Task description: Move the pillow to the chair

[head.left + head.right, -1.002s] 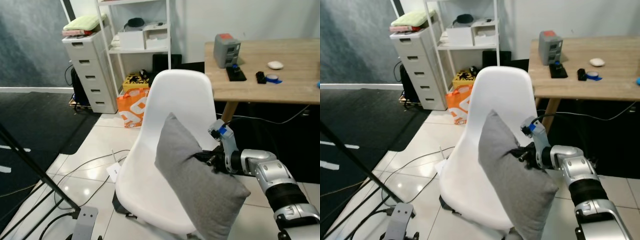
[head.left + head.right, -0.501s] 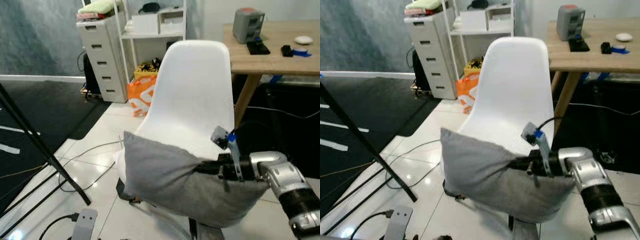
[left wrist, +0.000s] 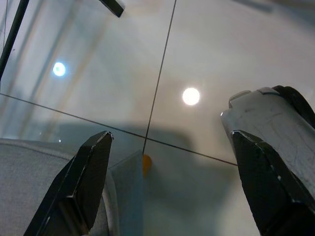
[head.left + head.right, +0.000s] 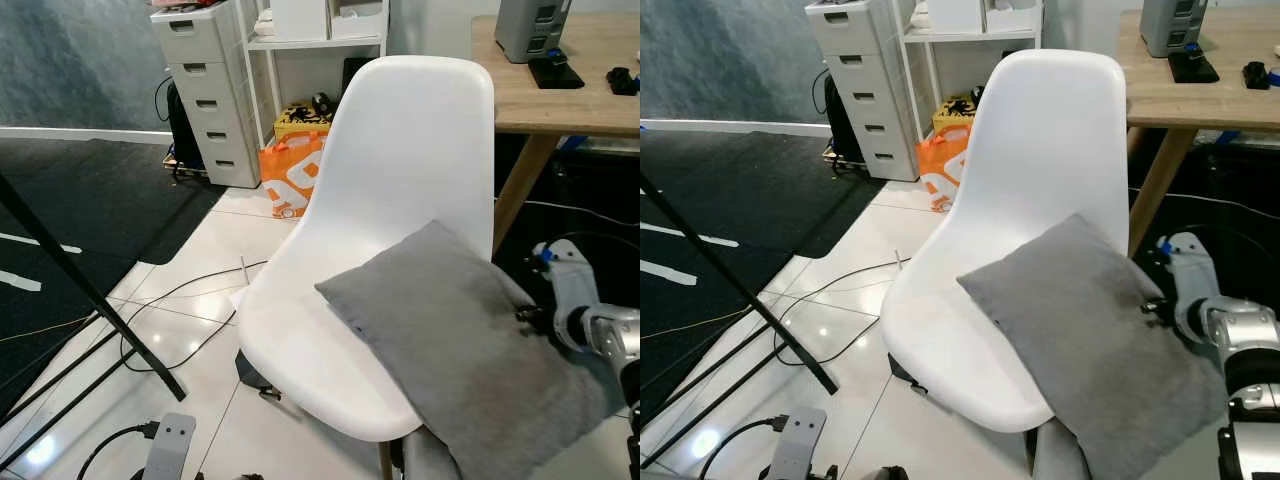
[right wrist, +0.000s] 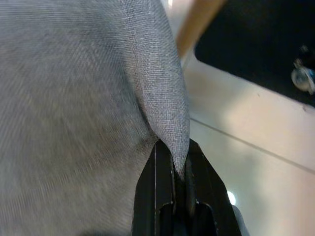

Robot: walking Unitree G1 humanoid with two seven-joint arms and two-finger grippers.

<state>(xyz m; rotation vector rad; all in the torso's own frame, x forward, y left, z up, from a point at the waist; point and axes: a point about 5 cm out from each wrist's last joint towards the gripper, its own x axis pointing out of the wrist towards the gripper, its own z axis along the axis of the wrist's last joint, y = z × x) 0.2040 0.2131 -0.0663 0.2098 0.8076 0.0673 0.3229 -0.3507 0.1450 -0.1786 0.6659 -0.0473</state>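
Change since half a second ago: the grey pillow [image 4: 470,345], then draped low across the front of the seat, now lies flatter and further back, one corner resting by the chair back, the far side overhanging the seat's right edge.

Right gripper [image 5: 178,184]: fingers pinched narrow on a fold of the pillow's edge, fabric bunched between them. The grip sits at the overhanging side, beside the seat, so the arm [image 4: 1230,335] can steer the cushion without reaching over the shell. Not yet released.

Left gripper [image 3: 167,162]: fingers spread wide, nothing between them, hanging idle over glossy floor tiles.

Pillow: on the white shell chair [image 4: 400,180], roughly half supported by the seat, the rest hanging past the rim toward the gripper. Judged: placement is nearly complete, but letting go here risks a slide off the right side; a nudge toward the seat centre would seat it better.

Surroundings: wooden desk [image 4: 580,95] just behind the chair, a grey device [image 4: 532,28] on it; white drawer unit [image 4: 205,85] and orange bag [image 4: 292,178] beyond; cables on the tile floor [image 4: 190,310]; black tripod legs [image 4: 85,295] at left.
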